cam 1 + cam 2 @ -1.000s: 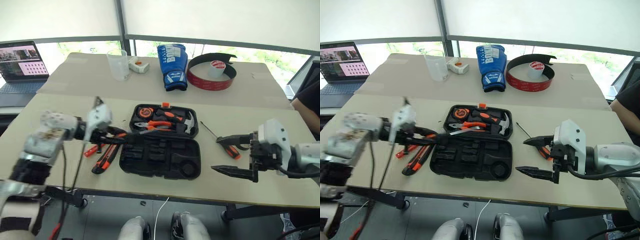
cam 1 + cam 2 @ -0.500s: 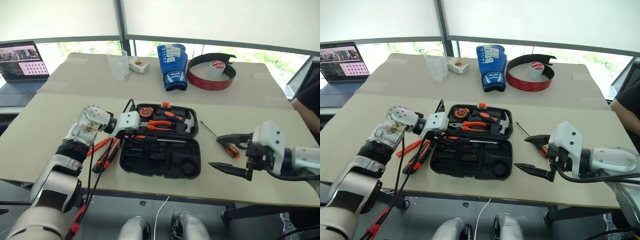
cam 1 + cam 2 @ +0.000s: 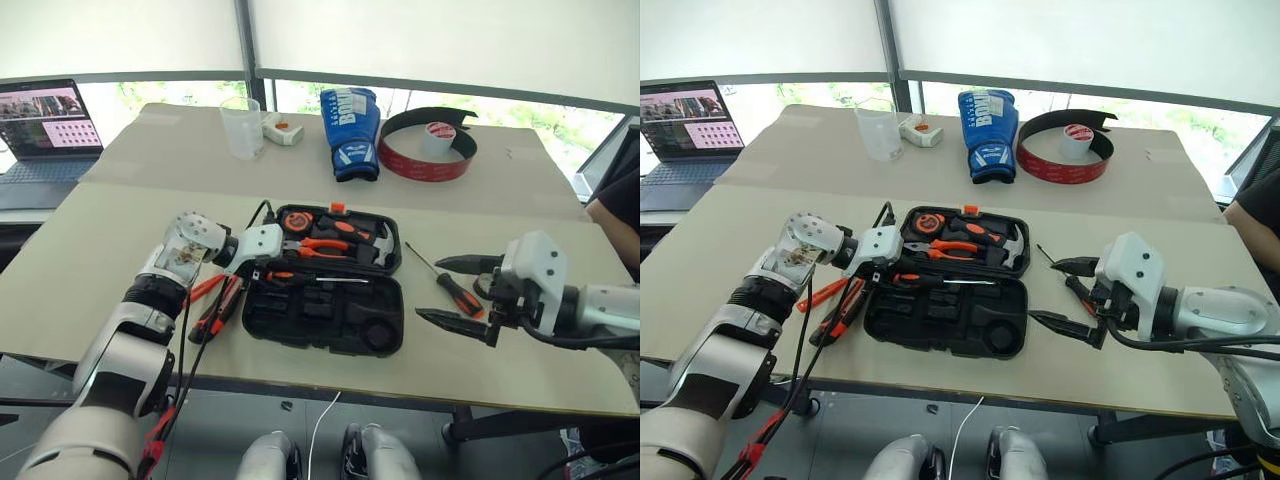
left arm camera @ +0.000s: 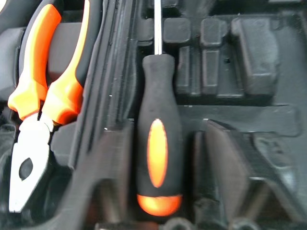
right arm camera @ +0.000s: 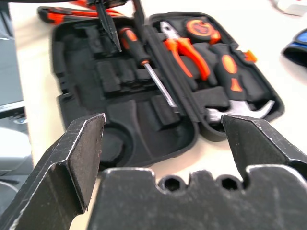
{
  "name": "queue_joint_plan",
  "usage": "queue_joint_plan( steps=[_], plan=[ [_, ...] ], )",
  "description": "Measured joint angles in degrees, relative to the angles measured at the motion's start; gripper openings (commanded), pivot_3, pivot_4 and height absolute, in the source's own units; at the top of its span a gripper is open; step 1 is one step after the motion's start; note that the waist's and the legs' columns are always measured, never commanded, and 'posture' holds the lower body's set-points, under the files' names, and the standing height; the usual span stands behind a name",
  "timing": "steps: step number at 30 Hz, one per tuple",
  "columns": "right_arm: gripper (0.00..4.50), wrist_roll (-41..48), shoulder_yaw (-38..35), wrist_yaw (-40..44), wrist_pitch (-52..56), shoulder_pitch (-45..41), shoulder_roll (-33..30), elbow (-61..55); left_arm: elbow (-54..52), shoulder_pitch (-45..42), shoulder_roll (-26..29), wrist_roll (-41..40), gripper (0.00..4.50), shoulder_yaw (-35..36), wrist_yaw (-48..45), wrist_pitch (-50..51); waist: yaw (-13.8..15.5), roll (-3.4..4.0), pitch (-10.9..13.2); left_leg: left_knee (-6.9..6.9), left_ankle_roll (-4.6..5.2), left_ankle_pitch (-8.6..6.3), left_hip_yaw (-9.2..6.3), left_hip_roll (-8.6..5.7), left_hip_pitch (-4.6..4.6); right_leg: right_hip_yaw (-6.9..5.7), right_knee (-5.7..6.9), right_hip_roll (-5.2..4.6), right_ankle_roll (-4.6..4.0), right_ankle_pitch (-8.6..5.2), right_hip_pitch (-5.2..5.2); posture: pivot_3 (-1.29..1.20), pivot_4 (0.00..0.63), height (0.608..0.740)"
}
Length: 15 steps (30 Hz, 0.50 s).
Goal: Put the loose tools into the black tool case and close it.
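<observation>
Left hand (image 4: 158,191) open astride screwdriver (image 4: 158,143) in black tool case (image 3: 385,335), fingertips blurred.

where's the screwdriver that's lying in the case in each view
Left eye: screwdriver across the black tool case's near half.
Right eye: same slot.
Left wrist: centre, handle nearest.
Right wrist: upper left.
Shared landmark: orange-handled pliers beside it.

Far table: clear plastic cup (image 3: 241,128), small white device w/ orange button (image 3: 279,129) beside it, blue boxing glove (image 3: 350,132), red-and-black curved band (image 3: 430,158) around a tape roll (image 3: 436,136). Laptop (image 3: 42,122) far left — screen on.
</observation>
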Motion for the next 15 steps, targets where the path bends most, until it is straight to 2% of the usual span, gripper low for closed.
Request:
queue_joint_plan(
  steps=[4, 7, 11, 13, 15],
  plan=[
    [4.5, 0.1, 0.0, 0.3, 0.0, -0.5, 0.0, 0.0, -0.8, -1.8, 0.0, -1.2, 3.48, 1.7, -0.9, 3.8, -0.1, 0.0, 0.0, 0.03, 0.05, -0.03, 0.0, 0.0, -0.01, 0.0, 0.0, 0.0, 0.02, 0.01, 0.0, 0.0, 0.15, 0.727],
    [4.5, 0.2, 0.0, 0.5, 0.0, -0.5, 0.2, 0.0, -1.7, -2.4, -0.2, -1.7, 2.76, 2.4, -1.6, 4.8, -0.1, 0.0, 0.0, 0.02, 0.05, -0.03, 0.02, 0.0, 0.0, 0.01, 0.0, 0.0, 0.02, 0.01, 0.0, 0.0, 0.15, 0.727],
    [4.5, 0.2, 0.2, 0.5, 0.0, -0.5, 0.2, 0.0, -0.8, -2.4, -1.2, -1.2, 1.15, 2.3, -1.1, 3.8, -0.1, 0.0, 0.0, 0.06, 0.05, -0.03, 0.04, 0.0, 0.0, 0.02, 0.02, 0.0, 0.02, 0.01, 0.0, 0.0, 0.15, 0.727],
    [4.5, 0.2, 0.2, 0.5, 0.0, -0.6, 0.3, 0.0, 0.2, -2.4, -1.9, -0.6, 0.48, 2.2, -0.3, 3.3, -0.1, 0.0, 0.0, 0.07, 0.05, -0.03, 0.04, 0.0, 0.0, 0.02, 0.04, 0.0, 0.02, 0.01, 0.0, 0.0, 0.15, 0.727],
    [4.5, 0.2, 0.3, 0.5, 0.0, -0.7, 0.3, 0.0, 1.4, -2.4, -3.0, 0.6, 0.04, 2.1, 1.3, 2.9, -0.1, 0.0, 0.0, 0.07, 0.05, -0.03, 0.04, -0.01, 0.0, 0.02, 0.04, 0.0, 0.02, 0.01, 0.01, 0.0, 0.15, 0.727]
  ],
)
